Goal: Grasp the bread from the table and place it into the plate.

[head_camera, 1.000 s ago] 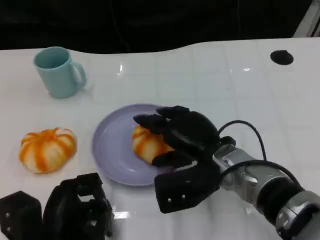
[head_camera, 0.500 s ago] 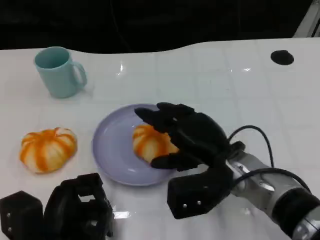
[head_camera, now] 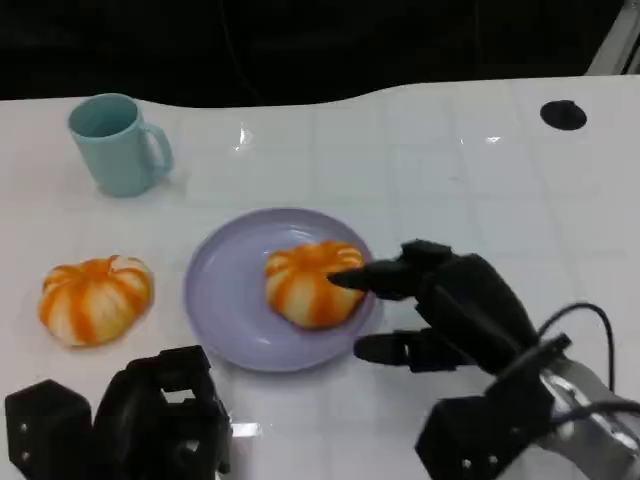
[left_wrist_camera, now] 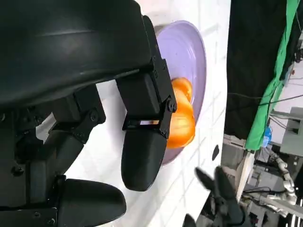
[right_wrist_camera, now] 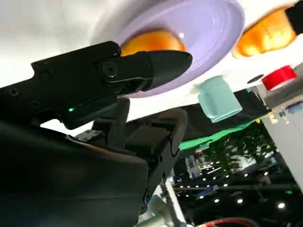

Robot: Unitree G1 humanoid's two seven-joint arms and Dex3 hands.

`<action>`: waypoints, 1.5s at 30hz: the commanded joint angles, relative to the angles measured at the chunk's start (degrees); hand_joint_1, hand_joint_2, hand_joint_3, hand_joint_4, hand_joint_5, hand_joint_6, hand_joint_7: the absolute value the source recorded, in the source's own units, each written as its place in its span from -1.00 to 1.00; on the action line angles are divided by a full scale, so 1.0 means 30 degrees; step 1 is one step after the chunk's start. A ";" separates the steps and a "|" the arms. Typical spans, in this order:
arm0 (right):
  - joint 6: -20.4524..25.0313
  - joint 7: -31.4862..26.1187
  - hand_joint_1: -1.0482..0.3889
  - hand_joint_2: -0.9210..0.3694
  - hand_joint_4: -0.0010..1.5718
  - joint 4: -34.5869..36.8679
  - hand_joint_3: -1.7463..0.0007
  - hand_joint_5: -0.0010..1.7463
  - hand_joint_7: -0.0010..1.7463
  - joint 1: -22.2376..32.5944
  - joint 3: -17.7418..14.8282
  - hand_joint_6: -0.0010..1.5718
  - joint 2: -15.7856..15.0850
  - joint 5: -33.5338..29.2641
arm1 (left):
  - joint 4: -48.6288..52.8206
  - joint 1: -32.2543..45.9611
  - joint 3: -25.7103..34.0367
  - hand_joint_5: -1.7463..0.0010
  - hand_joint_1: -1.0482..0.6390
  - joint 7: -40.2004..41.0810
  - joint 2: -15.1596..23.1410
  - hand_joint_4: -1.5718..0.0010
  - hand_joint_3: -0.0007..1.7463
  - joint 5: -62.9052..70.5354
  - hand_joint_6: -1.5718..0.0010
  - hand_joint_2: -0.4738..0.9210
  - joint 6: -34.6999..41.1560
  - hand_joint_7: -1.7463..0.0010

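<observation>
An orange-and-white striped bread [head_camera: 308, 282] lies on the lavender plate [head_camera: 225, 290] at the table's middle; it also shows on the plate [left_wrist_camera: 189, 56] as the bread [left_wrist_camera: 182, 120] in the left wrist view and as the bread [right_wrist_camera: 151, 41] in the right wrist view. My right hand [head_camera: 450, 310] hovers just right of the plate, fingers spread, holding nothing. A second striped bread [head_camera: 95, 298] sits on the table left of the plate. My left hand [head_camera: 130, 425] rests at the lower left, fingers curled in with nothing in them.
A light blue mug [head_camera: 118, 143] stands at the back left. A small black disc [head_camera: 563, 114] lies at the far right. The white table's far edge [head_camera: 300, 98] runs along the dark background. A black cable [head_camera: 585, 325] loops over my right forearm.
My right hand has let go of the bread on the plate and drawn back to the right and toward me. The left hand has stayed put.
</observation>
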 commanded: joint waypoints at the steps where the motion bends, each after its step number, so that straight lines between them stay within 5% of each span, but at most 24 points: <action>1: -0.1366 0.2098 -0.30 -1.00 -0.16 -0.0936 0.87 0.60 0.12 0.1821 -0.1491 -0.10 -0.0137 0.3646 | -0.0027 0.0338 0.0041 -0.44 -0.81 0.0204 0.0075 -1.00 1.00 0.0063 -0.75 -0.81 -0.0009 -0.38; 7: -0.2400 0.5738 -0.08 -0.98 -0.09 -0.1738 0.84 0.81 0.35 0.4070 -0.2922 -0.14 -0.0129 0.8093 | -0.0319 0.0495 0.0025 -0.43 -0.82 0.0125 0.0008 -1.00 1.00 -0.0112 -0.74 -0.81 0.0223 -0.36; 11: -0.2430 0.7707 0.11 -0.36 -0.07 -0.2249 -0.11 0.94 0.36 0.5195 -0.3829 -0.06 -0.0177 1.0062 | -0.0452 0.0556 0.0004 -0.42 -0.81 0.0098 -0.0019 -1.00 1.00 -0.0133 -0.73 -0.80 0.0277 -0.36; 14: -0.2727 0.8343 0.18 -0.26 -0.05 -0.2379 -0.33 0.99 0.42 0.5849 -0.4506 -0.01 -0.0346 1.0301 | -0.0537 0.0570 -0.0002 -0.42 -0.81 0.0126 -0.0035 -1.00 1.00 -0.0118 -0.73 -0.80 0.0303 -0.36; 24: 0.1056 1.1661 0.11 -0.41 -0.11 -0.5406 -0.25 1.00 0.61 0.9053 -0.6021 -0.11 -0.0108 1.3577 | -0.0996 0.0726 -0.0098 -0.42 -0.81 0.0262 -0.0015 -1.00 1.00 0.0041 -0.75 -0.80 0.0590 -0.36; 32: 0.3524 1.2443 0.16 -0.50 -0.13 -0.7770 -0.16 1.00 0.65 1.0858 -0.6201 -0.17 0.0294 1.3621 | -0.1168 0.0872 -0.0116 -0.41 -0.81 0.0318 -0.0048 -1.00 1.00 0.0095 -0.75 -0.81 0.0664 -0.36; 45: 0.3250 1.2803 0.02 -0.54 -0.14 -0.6596 -0.20 1.00 0.70 1.0980 -0.6737 -0.20 0.1921 1.4017 | -0.1092 0.1114 -0.0094 -0.41 -0.81 0.0124 0.0041 -1.00 1.00 0.0072 -0.74 -0.81 0.0457 -0.36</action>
